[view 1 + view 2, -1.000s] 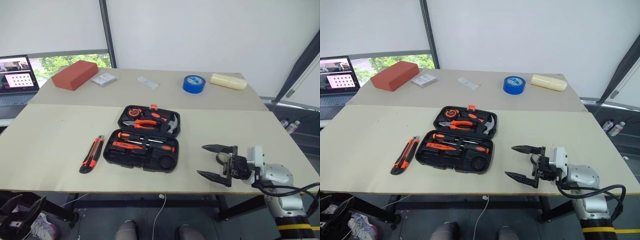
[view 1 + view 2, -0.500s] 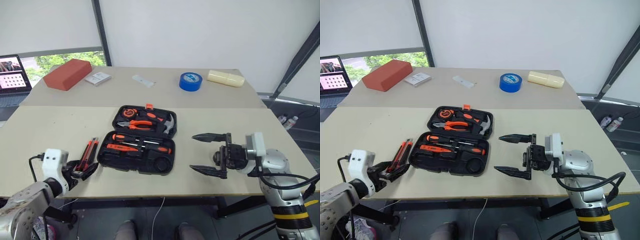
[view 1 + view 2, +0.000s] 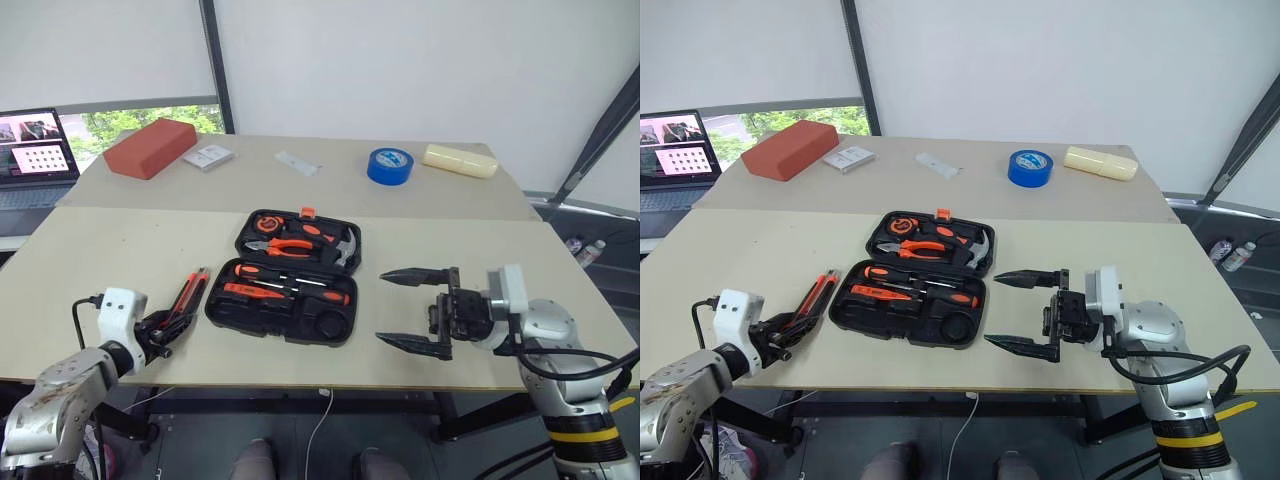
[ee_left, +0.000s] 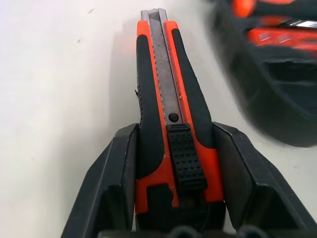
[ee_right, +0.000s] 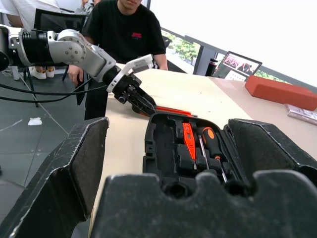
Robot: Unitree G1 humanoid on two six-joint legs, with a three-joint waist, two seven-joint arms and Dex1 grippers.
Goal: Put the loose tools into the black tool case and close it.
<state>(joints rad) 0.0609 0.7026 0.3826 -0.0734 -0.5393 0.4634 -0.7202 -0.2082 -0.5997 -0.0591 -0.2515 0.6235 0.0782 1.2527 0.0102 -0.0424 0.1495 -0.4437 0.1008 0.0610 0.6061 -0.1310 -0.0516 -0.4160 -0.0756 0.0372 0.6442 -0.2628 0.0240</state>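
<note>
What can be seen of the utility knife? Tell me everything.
The utility knife is a slim orange-and-black tool with a grey metal strip down its middle and a ribbed black slider. It lies flat on the beige table, just left of the open black tool case, apart from it. The left gripper is at its near end: its two black fingers press against the handle's sides. No blade tip is visible.

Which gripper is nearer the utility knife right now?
Left. The left gripper has its jaws around the utility knife; the right gripper hangs open beyond the black tool case.
</note>
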